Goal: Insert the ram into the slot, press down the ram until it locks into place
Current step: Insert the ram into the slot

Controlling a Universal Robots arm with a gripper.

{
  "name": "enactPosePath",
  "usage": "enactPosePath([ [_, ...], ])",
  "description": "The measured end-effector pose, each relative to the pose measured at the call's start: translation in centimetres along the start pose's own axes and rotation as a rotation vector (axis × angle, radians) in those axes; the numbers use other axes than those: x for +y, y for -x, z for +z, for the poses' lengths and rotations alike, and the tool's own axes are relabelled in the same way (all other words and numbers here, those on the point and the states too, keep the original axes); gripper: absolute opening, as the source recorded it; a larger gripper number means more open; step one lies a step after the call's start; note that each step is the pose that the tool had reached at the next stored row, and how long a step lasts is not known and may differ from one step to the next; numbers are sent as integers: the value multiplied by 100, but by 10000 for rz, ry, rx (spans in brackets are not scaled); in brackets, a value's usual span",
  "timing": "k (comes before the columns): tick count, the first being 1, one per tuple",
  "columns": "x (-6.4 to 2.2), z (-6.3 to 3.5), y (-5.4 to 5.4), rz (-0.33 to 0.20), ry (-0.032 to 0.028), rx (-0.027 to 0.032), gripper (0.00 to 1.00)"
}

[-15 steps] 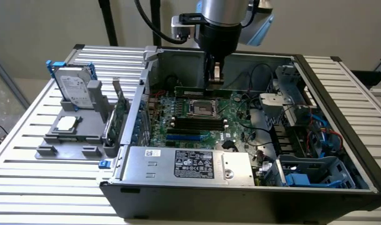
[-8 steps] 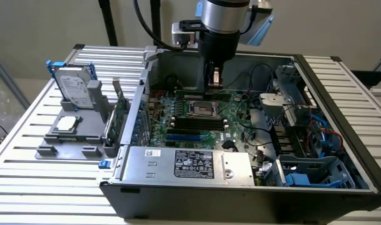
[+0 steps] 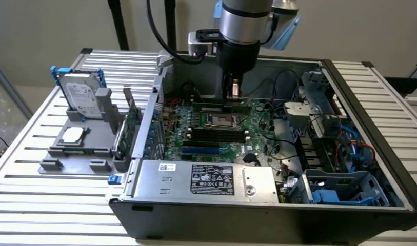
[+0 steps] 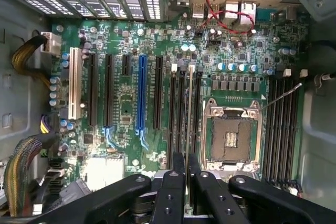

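Ram: seen edge-on in wrist view, a thin pale strip running out from betw. the fingers and over the motherboard.
Where: above the bank of black sockets on the board, betw. the CPU socket and the blue socket.
Slot: long black socket in that bank, w/ several alike side by side. Can't tell which one the ram lines up w/, nor whether its lower edge is in yet.
Gripper: clamped on the ram, one finger on each flat face.
Ext. view: gripper reaches down into the open case, above the board.
Handling (est.): light, stiff, thin and easy to crack if pushed while tilted. Chips and contact edge are fragile.
Hold (est.): by the flat faces near the top edge and about mid-length, so the press lands even on both ends. Faces are smooth, so the stick may slip up betw. the pads under load.
Progress (est.): ram in hand over the sockets; locking not shown.
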State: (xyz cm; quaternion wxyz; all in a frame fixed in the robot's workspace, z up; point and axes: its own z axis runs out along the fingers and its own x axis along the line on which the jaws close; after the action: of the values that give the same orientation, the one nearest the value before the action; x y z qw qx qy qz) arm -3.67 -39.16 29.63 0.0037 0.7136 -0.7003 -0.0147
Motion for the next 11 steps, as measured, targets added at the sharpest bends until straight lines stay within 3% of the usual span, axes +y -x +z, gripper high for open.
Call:
enactPosePath([
  [11, -5, 200, 46, -1, -24, 6, 14],
])
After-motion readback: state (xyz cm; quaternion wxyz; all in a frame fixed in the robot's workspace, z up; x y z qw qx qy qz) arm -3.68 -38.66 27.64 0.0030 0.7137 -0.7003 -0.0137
